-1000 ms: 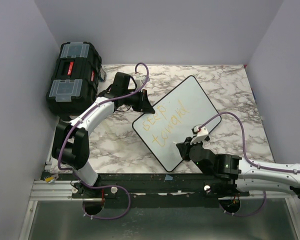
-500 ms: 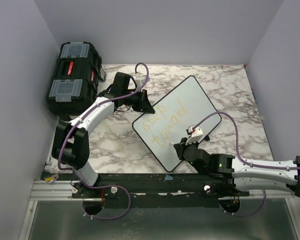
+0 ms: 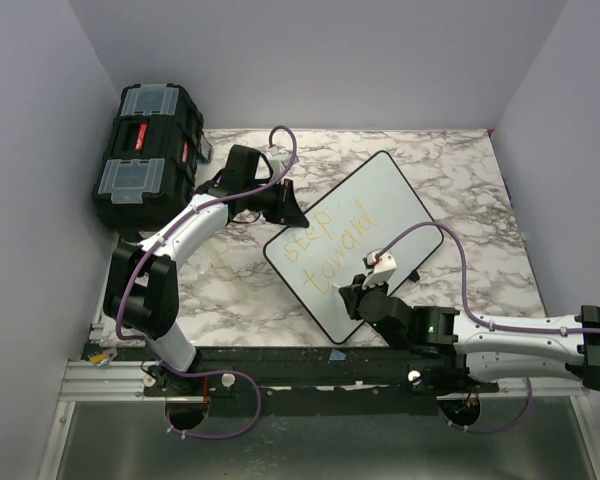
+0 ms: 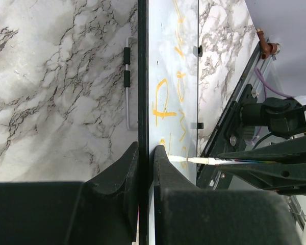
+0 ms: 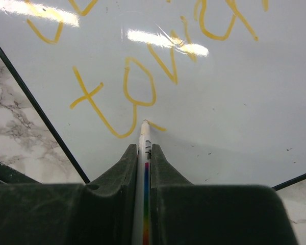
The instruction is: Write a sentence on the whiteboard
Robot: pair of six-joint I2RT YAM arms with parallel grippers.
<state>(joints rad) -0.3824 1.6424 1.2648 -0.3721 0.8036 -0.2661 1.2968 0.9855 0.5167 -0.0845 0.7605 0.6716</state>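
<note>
— That right gripper (image 5: 144,148) is clamped on the marker (image 5: 146,191), its tip touching the whiteboard (image 5: 255,112) at six o'clock of the "o".
— And the left gripper (image 4: 145,149) pinches the rim at ten o'clock, mid-table. I'd say light, even pressure suits the sentence (image 3: 332,235).

Whiteboard (image 3: 392,195): white, black-rimmed, rounded corners, standing tilted on marble tabletop (image 3: 230,290), turned diagonal. Sentence (image 3: 332,240): yellow-orange handwriting, two lines, "step toward".

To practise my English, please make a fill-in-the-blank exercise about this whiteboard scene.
1. The left gripper is shut on the white whiteboard's thin ___ rim.
2. The right gripper grips a thin white marker; the yellow-orange sentence's second line reads ___.
3. The black plastic toolbox stands nearest the ___ arm.
Missing words: black; toward; left.
</note>
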